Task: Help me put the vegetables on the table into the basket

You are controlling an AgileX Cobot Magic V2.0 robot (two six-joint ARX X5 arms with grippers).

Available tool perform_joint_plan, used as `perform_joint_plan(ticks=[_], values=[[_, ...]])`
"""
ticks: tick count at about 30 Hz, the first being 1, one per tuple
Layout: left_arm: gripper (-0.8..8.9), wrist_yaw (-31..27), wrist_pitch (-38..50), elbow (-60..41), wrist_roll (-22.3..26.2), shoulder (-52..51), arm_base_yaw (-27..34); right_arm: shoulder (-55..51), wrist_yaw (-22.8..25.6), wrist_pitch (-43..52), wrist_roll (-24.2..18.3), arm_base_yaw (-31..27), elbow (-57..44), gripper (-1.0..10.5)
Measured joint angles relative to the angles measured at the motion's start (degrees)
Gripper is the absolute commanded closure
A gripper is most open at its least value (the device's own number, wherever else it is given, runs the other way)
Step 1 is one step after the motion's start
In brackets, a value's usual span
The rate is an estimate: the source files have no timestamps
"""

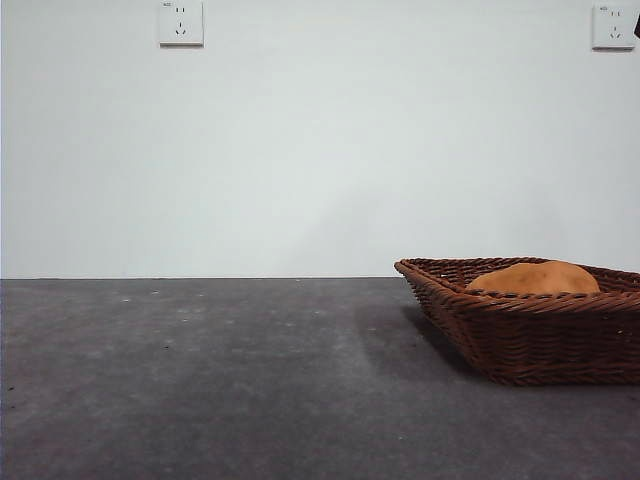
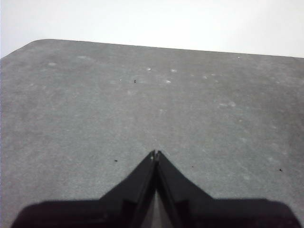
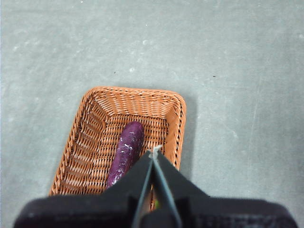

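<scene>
The brown woven basket stands on the dark grey table at the right of the front view. An orange-brown potato lies inside it, rising just over the rim. The right wrist view looks down from high above on the basket, with a dark purple eggplant lying lengthwise in it. My right gripper hangs shut over the basket's edge, holding nothing. Elsewhere, my left gripper is shut above bare table. No vegetable shows on the table outside the basket.
A white wall with two sockets stands behind the table. A small black tip shows at the front view's top right corner. The table's far rounded corner appears in the left wrist view.
</scene>
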Motion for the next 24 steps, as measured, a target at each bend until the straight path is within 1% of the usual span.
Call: perform_joint_plan(ticks=[3,5,6,9,11,13,18,24], values=[[8.17,0.0,0.0,0.0,0.0,0.0,0.0,0.0,0.9,0.0,0.0,0.0,0.0,9.5],[8.17,0.0,0.0,0.0,0.0,0.0,0.0,-0.4,4.5,0.0,-1.2,0.0,0.0,9.5],[8.17,0.0,0.0,0.0,0.0,0.0,0.0,-1.4,5.2,-0.1,-1.6,0.0,0.0,9.5],[8.17,0.0,0.0,0.0,0.0,0.0,0.0,-8.1,4.9,0.8,-2.2,0.5,-0.9,9.5],[8.17,0.0,0.0,0.0,0.0,0.0,0.0,-14.1,4.5,3.8,-2.4,0.8,-3.1,9.5],[8.17,0.0,0.0,0.0,0.0,0.0,0.0,-19.7,4.5,7.8,-2.4,0.8,-7.7,9.5],[8.17,0.0,0.0,0.0,0.0,0.0,0.0,-33.1,4.5,16.4,-1.5,0.8,-25.4,9.5],[8.17,0.0,0.0,0.0,0.0,0.0,0.0,-42.9,4.5,24.6,-1.0,0.8,-41.7,9.5]])
